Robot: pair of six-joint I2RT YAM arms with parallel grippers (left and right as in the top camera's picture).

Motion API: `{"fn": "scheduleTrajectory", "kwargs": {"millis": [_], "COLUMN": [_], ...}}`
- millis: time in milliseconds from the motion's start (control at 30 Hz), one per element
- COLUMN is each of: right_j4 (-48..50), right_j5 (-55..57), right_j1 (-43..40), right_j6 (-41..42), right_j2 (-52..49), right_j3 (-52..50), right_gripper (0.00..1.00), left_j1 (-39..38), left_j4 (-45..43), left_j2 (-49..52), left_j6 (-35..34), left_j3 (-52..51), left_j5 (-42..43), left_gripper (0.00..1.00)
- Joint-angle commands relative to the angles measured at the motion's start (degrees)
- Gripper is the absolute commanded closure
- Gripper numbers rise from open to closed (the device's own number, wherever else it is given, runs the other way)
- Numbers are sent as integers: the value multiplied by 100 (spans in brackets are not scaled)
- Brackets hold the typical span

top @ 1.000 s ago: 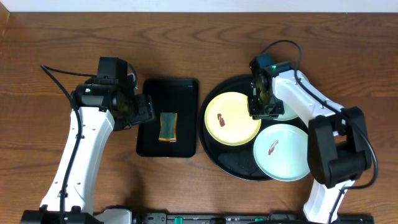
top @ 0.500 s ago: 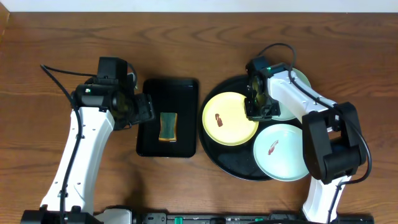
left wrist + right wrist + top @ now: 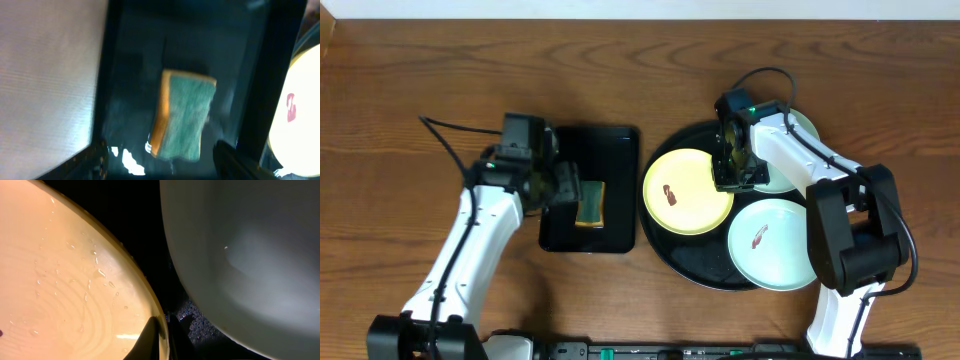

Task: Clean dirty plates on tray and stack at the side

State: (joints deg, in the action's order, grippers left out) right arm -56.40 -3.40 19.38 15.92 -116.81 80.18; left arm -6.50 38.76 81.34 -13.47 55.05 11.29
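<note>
the right pincer point(image 3: 159, 337) is closed almost fully on the rim of the yellow plate point(image 3: 695, 205), one finger inside the lip and one outside, biting at the plate's 3 o'clock. the plate lies at 9 o'clock on the tray point(image 3: 692, 268), its smear point(image 3: 672, 190) facing up and water beads on its face. the upper mint plate point(image 3: 250, 255) sits just beside the grip at 1 o'clock on the tray, and the lower mint plate point(image 3: 770, 245) at 5 o'clock. the left pincer point(image 3: 164, 159) hangs wide open and empty over the small tray point(image 3: 130, 60), its fingers either side of the sponge point(image 3: 184, 116), green face up. the step in hand looks like fetching that sponge while the right arm steadies the plate. to do it well, the left should shift a little toward 3 o'clock in its wrist view so the sponge is centred, drop straight, and close across the narrow width. the small tray looks wet, so the sponge may slide. the right should pinch firmly, keep the plate low, and stay clear of the upper mint plate.
</note>
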Motion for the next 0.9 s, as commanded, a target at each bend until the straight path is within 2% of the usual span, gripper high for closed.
{"fn": "scheduleTrajectory", "kwargs": {"millis": [0,167,567,633,800,833,867], "right_j4": [26,26,28,28,28,28,28], "right_j5": [13,13,13,13,13,13,13], "right_j1": [59,61,61,61,59,61,61], "right_j6": [-33,-31,-33,-33,-33,-33,-33], "right_j2": [35,35,35,35,35,35,35], "right_j3": [76,76,76,76,76,76,76], "right_gripper": [94,94,94,93,91,90,89], "left_j1": [-175,-433,-1036,-1036,-1034,-1034,-1034], "left_j4": [-413,-667,-680,-647,-579,-588,-584], "left_j2": [33,109,1193,1292,1316,1316,1314], "left_j6": [15,15,-76,-136,-133,-133,-133], "left_j3": [-321,-525,-527,-527,-527,-527,-520], "left_j5": [-59,-476,-619,-616,-625,-625,-625], "left_gripper": [32,32,31,39,85,92,92]}}
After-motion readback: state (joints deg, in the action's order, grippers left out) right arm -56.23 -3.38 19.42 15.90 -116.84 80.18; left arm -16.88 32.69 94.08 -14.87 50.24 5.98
